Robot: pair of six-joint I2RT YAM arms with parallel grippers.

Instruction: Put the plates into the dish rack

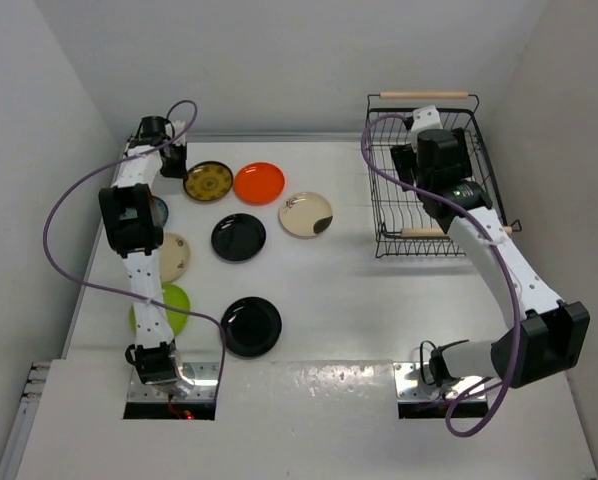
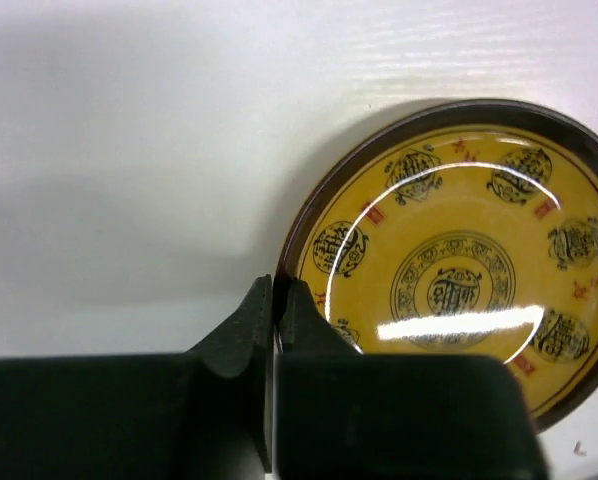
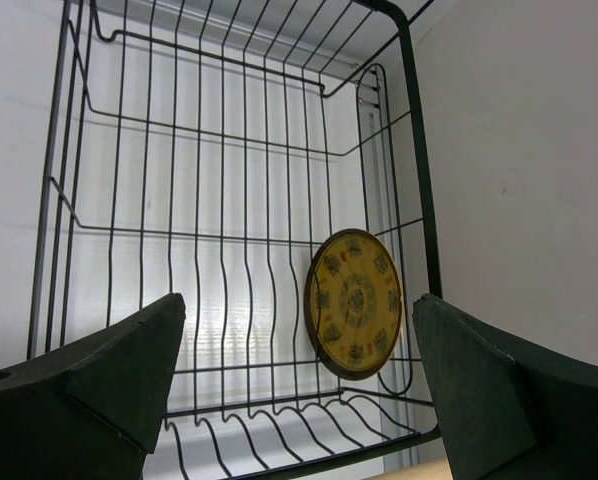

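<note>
Left gripper (image 2: 274, 300) has its fingers pressed almost together, only a slit between them, right at the 8 o'clock rim of the glossy brown-gold patterned round plate (image 2: 459, 270). It looks like a pinch on the rim, though the black fingers hide the actual contact. That plate lies flat on the white table (image 1: 379, 320), at about 11 o'clock in the top view, just beside the orange round plate (image 1: 259, 182).

Right gripper (image 3: 297, 305) is spread wide and holds nothing. It hangs above the black wire dish rack (image 1: 394, 240) at 2 o'clock, where a second brown-gold plate (image 3: 356, 303) stands on edge against the rack's right wall.

Handling, my read: the plate is rigid, fairly light and glazed, so slippery, and it would chip if dropped. Lying flat, it offers only the raised rim as a hold. A shallow edge pinch could let it swing or slide out, so seat the fingers deep over the rim and lift slowly. More plates lie loose on the table, a glossy black round plate (image 1: 239, 237) among them, and the same rim grab should suit those.
</note>
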